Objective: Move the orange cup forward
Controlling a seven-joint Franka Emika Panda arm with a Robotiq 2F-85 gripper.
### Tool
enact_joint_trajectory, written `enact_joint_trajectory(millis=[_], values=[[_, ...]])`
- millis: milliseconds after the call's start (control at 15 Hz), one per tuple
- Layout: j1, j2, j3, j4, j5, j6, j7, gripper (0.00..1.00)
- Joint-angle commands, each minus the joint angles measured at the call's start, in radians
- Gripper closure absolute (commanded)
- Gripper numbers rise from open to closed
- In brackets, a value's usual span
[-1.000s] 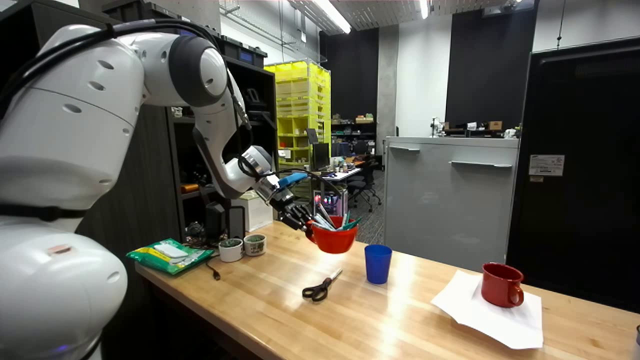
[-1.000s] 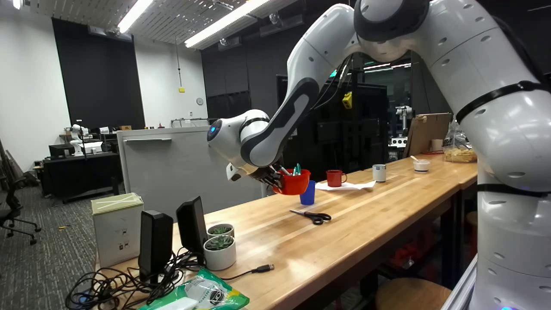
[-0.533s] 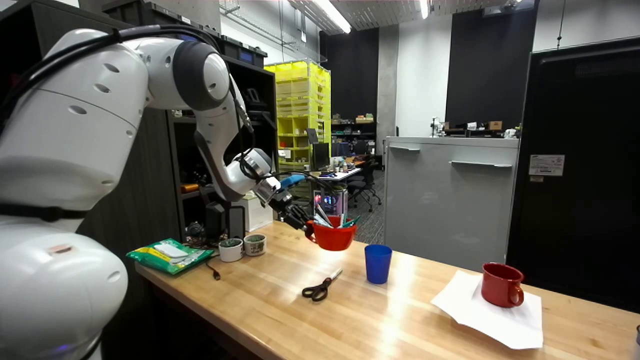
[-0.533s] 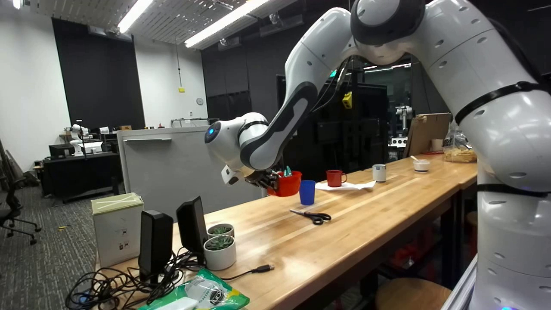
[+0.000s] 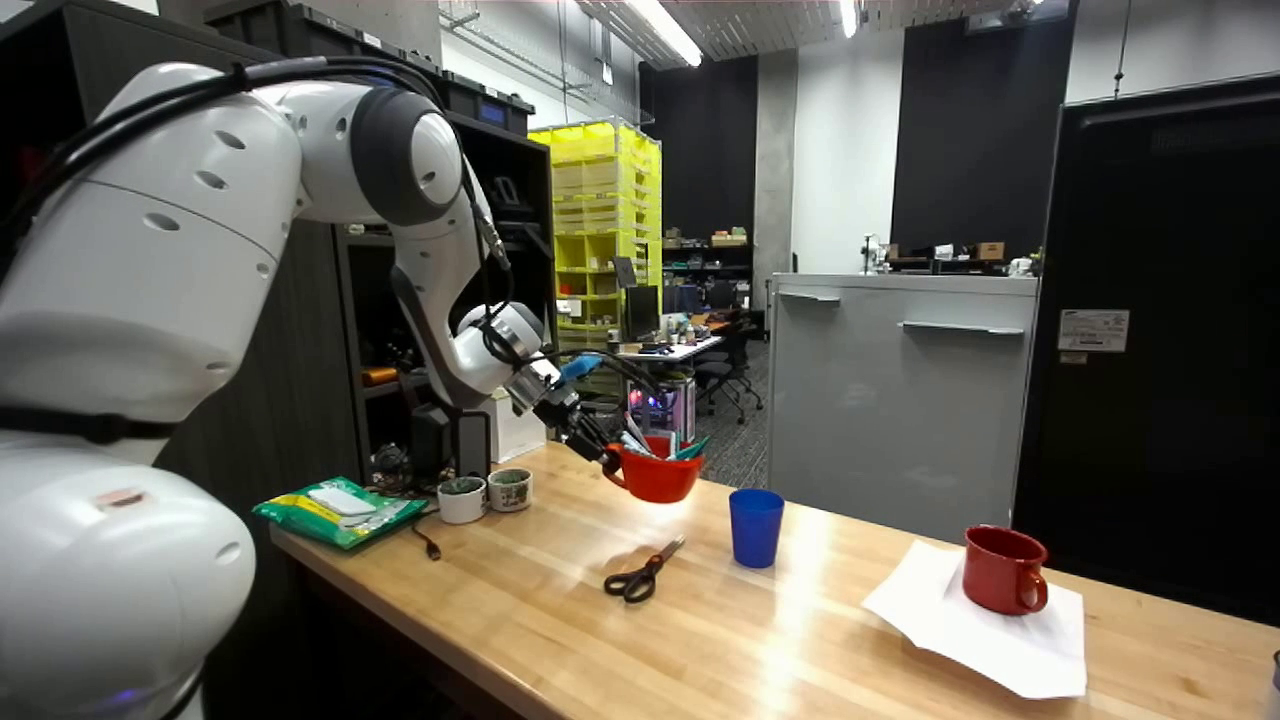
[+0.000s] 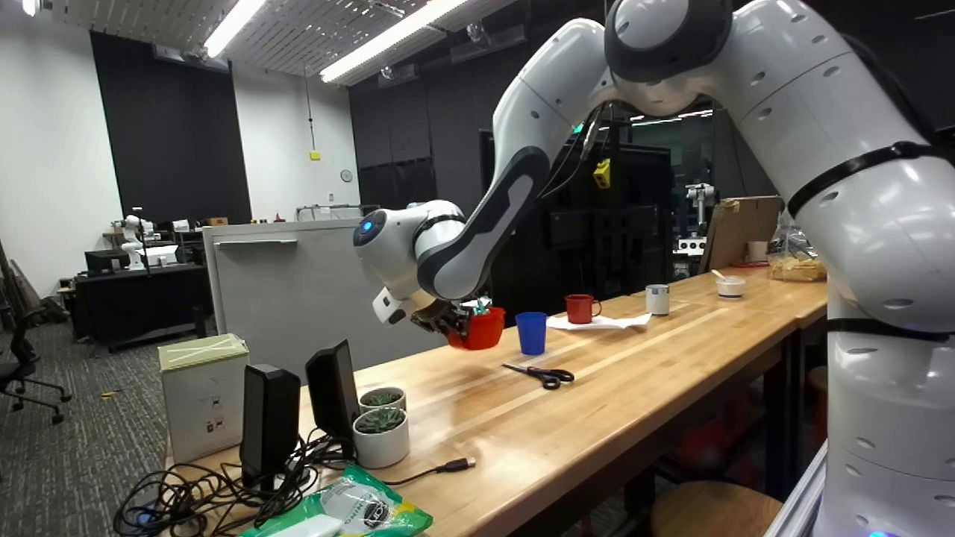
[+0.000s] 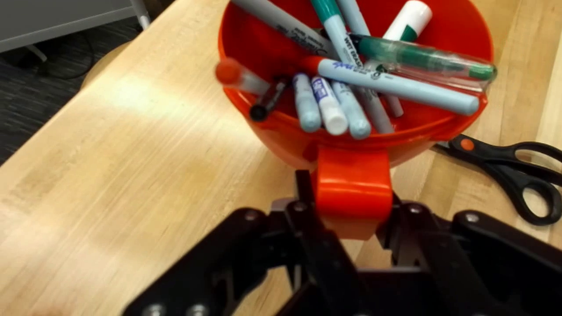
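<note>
Both exterior views show you the blue cup and mug, outside your wrist view; there the orange cup hangs above the tabletop, toward the long edge opposite the arm's base. From the wrist you look down on the orange cup's markers. Your fingers stand only as far apart as the handle they grip.

Red-orange cup; black pincer; blue tumbler; dark-red mug.

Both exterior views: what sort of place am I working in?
Probably a robotics lab: what looks like another robot arm stands in the background, with tall yellow shelving and a computer monitor beyond the wooden table.
</note>
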Motion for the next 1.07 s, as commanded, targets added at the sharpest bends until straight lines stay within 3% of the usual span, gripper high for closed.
enact_joint_trajectory(millis=[0,1000], values=[[0.006,0.012,-0.012,0.01,-0.055,0.035,-0.02,0.91],[-0.021,0.105,-0.036,0.057,-0.063,0.108,-0.062,0.91]])
